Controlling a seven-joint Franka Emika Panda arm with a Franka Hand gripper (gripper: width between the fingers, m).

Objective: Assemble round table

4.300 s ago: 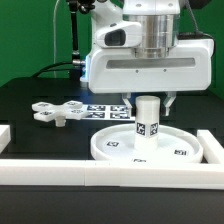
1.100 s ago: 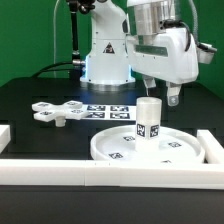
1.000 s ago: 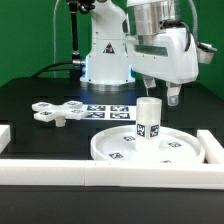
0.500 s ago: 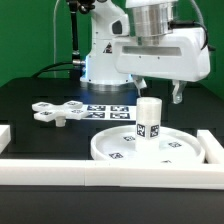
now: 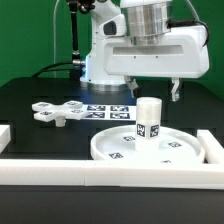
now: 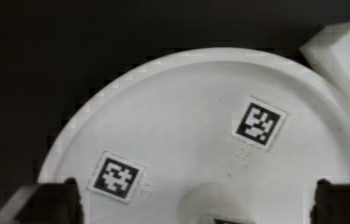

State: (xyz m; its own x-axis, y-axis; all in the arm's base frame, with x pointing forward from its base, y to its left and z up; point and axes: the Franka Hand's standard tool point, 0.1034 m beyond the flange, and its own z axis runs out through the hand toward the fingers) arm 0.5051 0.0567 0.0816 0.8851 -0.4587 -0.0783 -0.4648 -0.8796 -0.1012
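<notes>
The white round disc (image 5: 125, 148) lies on the black table near the front rail, with tags on its face. The short cylindrical leg (image 5: 148, 120) stands upright on it, a little right of its middle. The cross-shaped base piece (image 5: 55, 112) lies apart on the table at the exterior view's left. My gripper (image 5: 154, 93) hangs open just above the leg, one finger to each side of its top and touching nothing. In the wrist view the disc (image 6: 172, 120) fills most of the frame. The leg's lower part shows between the dark fingertips (image 6: 55, 205).
White border rails run along the front (image 5: 100, 175) and at both sides (image 5: 212, 148); one shows in the wrist view (image 6: 341, 55). The marker board (image 5: 106, 111) lies flat behind the disc. The arm's base stands at the back.
The hand has turned about its upright axis, so its broad face now looks at the exterior camera, and has shifted slightly left above the leg. The jaws stayed open. The parts have not moved.
</notes>
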